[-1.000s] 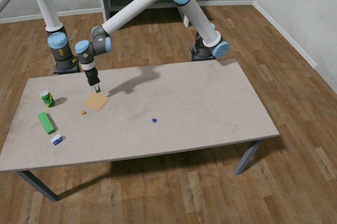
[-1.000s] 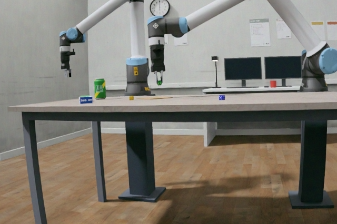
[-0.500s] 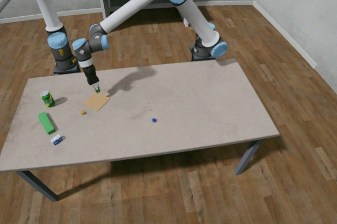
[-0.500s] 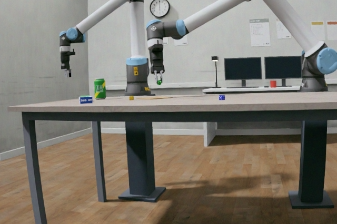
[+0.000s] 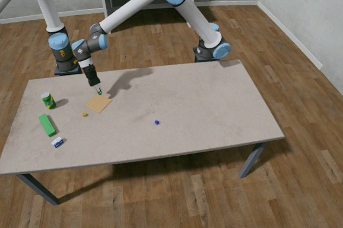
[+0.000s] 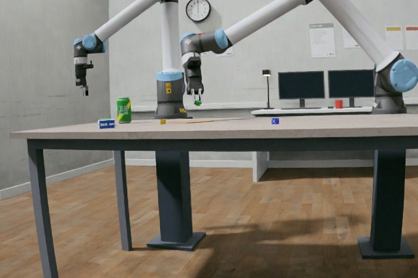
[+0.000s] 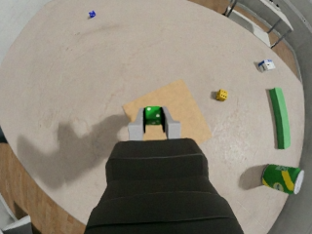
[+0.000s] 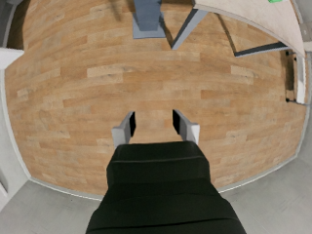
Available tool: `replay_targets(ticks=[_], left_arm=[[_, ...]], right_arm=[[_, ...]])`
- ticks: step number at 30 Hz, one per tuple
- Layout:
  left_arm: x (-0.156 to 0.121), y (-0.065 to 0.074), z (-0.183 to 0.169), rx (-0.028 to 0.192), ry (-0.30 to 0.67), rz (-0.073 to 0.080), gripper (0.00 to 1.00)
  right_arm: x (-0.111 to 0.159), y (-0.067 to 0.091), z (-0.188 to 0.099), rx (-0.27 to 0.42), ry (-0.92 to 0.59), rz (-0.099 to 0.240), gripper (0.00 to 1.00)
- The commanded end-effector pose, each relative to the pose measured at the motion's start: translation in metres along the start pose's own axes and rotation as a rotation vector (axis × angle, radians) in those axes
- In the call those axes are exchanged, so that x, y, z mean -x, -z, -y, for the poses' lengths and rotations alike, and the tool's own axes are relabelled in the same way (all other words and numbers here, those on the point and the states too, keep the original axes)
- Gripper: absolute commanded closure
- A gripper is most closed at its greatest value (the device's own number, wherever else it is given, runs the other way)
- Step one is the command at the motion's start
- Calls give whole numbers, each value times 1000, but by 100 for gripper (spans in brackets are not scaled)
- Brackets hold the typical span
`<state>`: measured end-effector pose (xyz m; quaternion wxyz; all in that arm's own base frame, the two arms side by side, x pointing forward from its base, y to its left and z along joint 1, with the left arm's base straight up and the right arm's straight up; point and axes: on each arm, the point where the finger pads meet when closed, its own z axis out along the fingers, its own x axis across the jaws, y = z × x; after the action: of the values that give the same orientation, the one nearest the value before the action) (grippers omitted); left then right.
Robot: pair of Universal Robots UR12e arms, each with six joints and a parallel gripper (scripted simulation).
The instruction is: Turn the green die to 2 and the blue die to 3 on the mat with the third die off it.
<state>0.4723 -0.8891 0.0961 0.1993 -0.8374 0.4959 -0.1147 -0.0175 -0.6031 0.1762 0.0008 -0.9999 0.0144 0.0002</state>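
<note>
My left gripper is shut on the green die and holds it in the air above the table, near the tan mat. Light pips show on the green die in the left wrist view; its upper number is not clear. The blue die rests on the table, well away from the mat. The yellow die lies off the mat, near it. My right gripper is open and empty, far from the dice.
A green can stands on the table. A long green block and a small blue-and-white box lie on the same side. The right gripper hangs beyond the table, over the floor.
</note>
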Motion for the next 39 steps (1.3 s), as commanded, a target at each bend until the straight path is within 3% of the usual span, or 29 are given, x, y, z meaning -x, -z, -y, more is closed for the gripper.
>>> replay_targets(ticks=[1,3,7,9,11,13,20,23,39], left_arm=[[-1,2,1,-45,1,-4,60],[-1,3,0,-57,1,-6,60],[-1,3,0,-62,1,-6,60],[-1,2,0,-77,2,-4,60],[-1,1,0,-108,3,-1,60],[-1,1,0,-108,3,-1,60],[-1,1,-3,-274,4,-1,60],[-1,2,-4,-314,2,-5,60],[-1,2,-4,-321,1,-6,60]], right_arm=[[0,1,-1,2,0,0,0],[0,1,-1,2,0,0,0],[0,1,-1,2,0,0,0],[0,1,-1,2,0,0,0],[0,1,-1,2,0,0,0],[0,1,-1,2,0,0,0],[0,1,-1,2,0,0,0],[0,1,-1,2,0,0,0],[0,1,-1,2,0,0,0]])
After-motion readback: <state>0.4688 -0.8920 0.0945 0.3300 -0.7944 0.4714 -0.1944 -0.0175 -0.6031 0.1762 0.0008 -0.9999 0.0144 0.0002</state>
